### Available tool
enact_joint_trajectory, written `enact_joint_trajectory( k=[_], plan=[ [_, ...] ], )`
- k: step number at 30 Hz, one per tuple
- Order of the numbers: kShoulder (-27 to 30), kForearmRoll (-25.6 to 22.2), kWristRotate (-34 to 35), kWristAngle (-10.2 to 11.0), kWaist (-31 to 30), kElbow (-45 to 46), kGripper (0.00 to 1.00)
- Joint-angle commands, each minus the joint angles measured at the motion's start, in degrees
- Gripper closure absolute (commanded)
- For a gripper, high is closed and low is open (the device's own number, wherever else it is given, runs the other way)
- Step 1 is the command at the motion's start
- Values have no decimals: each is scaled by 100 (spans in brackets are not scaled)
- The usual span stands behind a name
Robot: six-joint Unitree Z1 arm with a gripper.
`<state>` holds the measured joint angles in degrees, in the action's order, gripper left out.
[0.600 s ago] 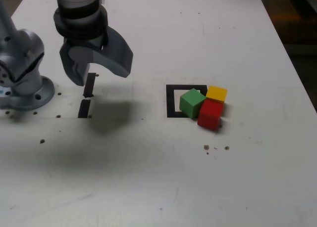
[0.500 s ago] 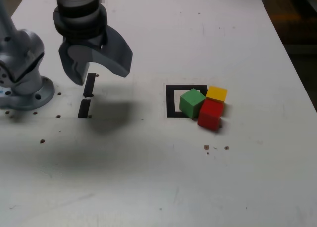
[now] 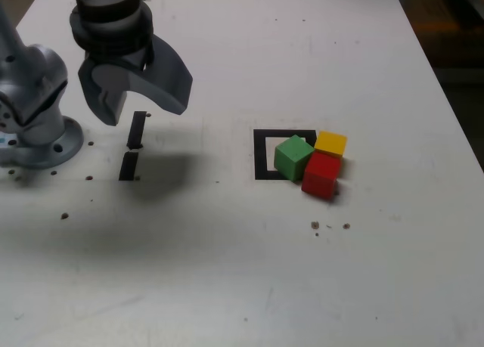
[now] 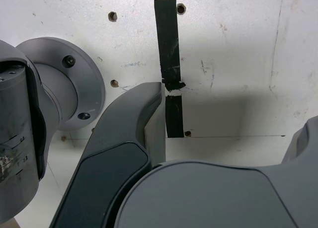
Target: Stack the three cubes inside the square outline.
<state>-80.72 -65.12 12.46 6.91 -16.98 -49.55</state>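
Green, yellow and red sit bunched together toward the exterior view's right, none on top of another. The green cube (image 3: 293,157) lies partly over the square outline (image 3: 261,155), covering its near-right corner region; the yellow cube (image 3: 330,144) is just outside the frame, touching the green one, and the red cube (image 3: 321,175) is pressed against both, also outside the tape. So nothing is stacked yet, and only one block overlaps the target at all.

My pincer (image 3: 134,97) hangs well apart from them, over the exterior view's left, above the two short black strips (image 3: 133,144) and near my own base (image 3: 45,143). Its jaws are spread wide and hold nothing. The wrist view agrees: I see one dark finger (image 4: 124,153), the strips (image 4: 169,71) on the bare white tabletop (image 3: 227,271), and no block between the jaws.

I judge this a resting pose before a reach, jaws parted so a block can slip in. The tight cluster is the awkward part: with the blocks touching, my fingers have little room on the shared faces, so I would probably come at the red one from its free sides first, to avoid shoving the others
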Motion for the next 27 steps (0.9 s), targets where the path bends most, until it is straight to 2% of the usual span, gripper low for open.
enact_joint_trajectory(
  k=[1,7,12,27],
  plan=[
    [40,-11,-7,35,-16,-8,7],
    [-100,26,-71,130,-16,-237,7],
    [-420,-75,-324,120,-16,-878,7],
    [-2053,-647,-1486,-192,-6,-3360,7]
  ],
)
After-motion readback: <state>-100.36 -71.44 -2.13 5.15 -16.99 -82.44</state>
